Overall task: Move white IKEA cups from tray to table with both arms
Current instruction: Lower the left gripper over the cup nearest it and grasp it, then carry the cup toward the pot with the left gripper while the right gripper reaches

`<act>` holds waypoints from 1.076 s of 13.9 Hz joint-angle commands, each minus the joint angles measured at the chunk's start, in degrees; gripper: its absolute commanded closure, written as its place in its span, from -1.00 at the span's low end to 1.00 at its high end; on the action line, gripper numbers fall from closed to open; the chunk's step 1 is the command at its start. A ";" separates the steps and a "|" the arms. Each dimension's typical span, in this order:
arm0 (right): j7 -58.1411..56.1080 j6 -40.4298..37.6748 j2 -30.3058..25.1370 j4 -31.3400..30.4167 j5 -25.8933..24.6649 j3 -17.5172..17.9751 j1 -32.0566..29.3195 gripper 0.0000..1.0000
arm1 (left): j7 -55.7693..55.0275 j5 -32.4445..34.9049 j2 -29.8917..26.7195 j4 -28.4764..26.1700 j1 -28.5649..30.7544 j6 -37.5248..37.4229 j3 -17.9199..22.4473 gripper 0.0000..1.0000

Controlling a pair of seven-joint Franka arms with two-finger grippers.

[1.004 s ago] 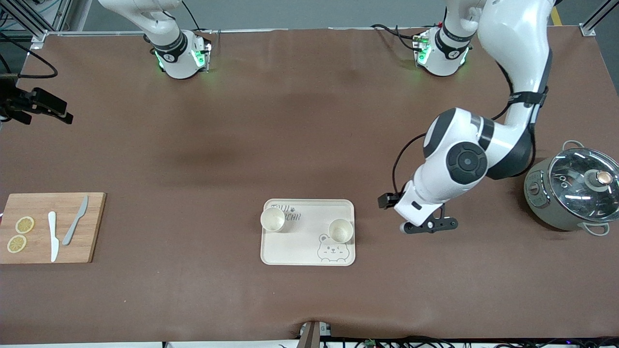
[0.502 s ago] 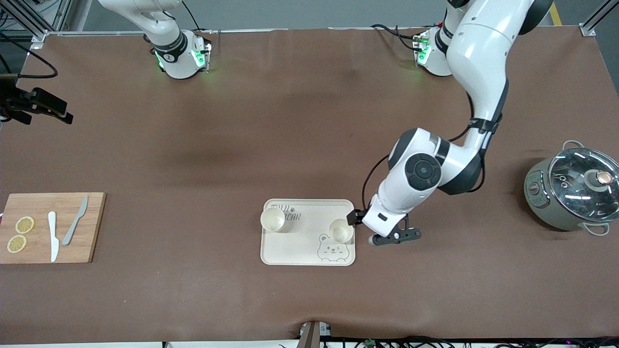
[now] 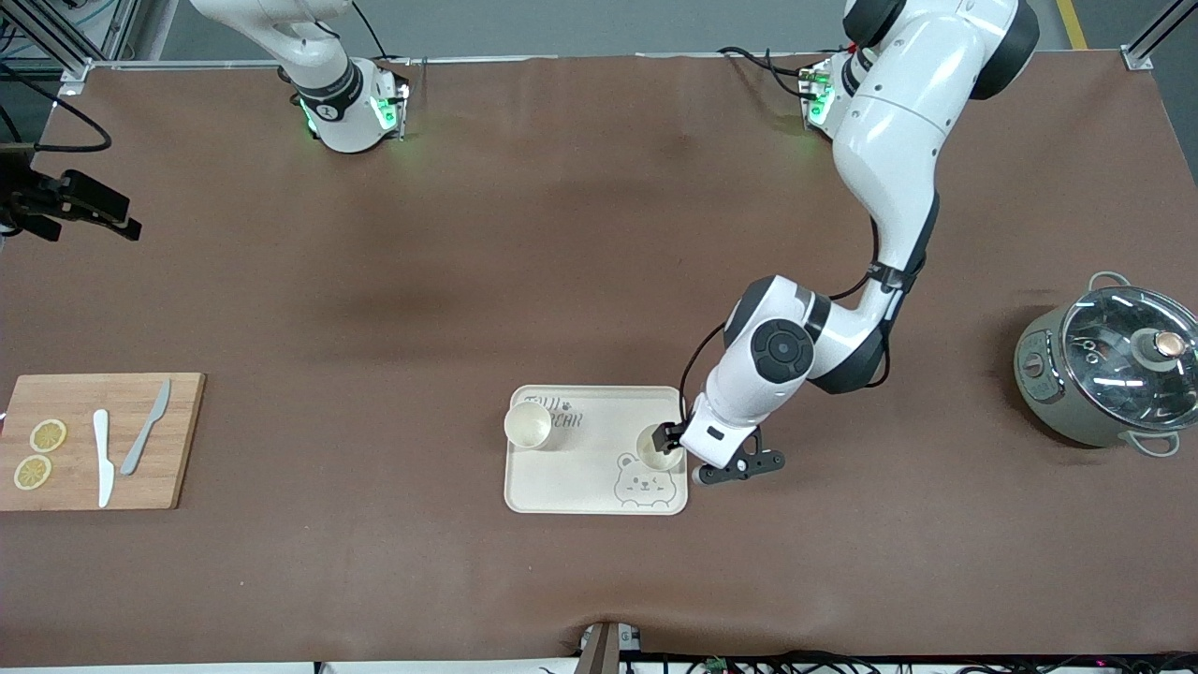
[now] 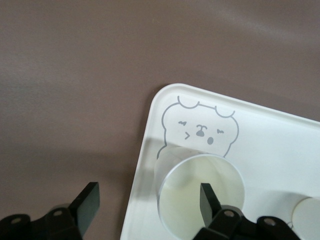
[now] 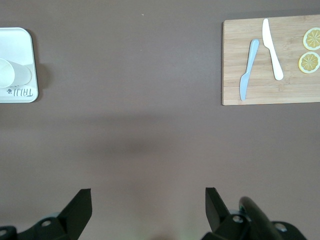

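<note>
Two white IKEA cups stand upright on the cream bear-printed tray. One cup is at the tray's corner toward the right arm's end, farther from the front camera. The other cup stands above the bear print at the edge toward the left arm's end. My left gripper is open and low at that cup. In the left wrist view one finger is over the cup's inside and the other is outside the tray's rim. My right gripper is open and empty, high over bare table.
A wooden cutting board with two knives and two lemon slices lies at the right arm's end; it also shows in the right wrist view. A grey pot with a glass lid stands at the left arm's end.
The left arm has swung from near the pot toward the tray, and its open gripper has come down at the cup by the bear print. The cups have not moved.
</note>
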 commanded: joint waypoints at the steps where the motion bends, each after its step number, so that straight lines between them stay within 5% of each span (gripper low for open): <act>1: -0.35 -0.30 0.21 0.56 -0.54 0.82 -1.21 -1.00 | -1.95 1.61 1.33 1.44 -1.09 0.75 0.78 -0.39; 4: -0.79 -0.03 1.00 0.65 -0.45 0.82 -1.12 -1.00 | -2.57 1.61 1.77 0.82 -1.53 0.75 0.78 -0.06; 7: -0.79 -0.12 1.44 0.65 -0.45 0.82 -1.21 -1.00 | -2.75 1.52 2.56 1.00 -1.88 0.84 0.78 0.96; 15: -0.35 -0.38 7.51 0.64 -0.19 0.91 -1.03 -1.00 | -0.64 7.76 -1.56 1.17 -2.06 -1.17 2.19 1.00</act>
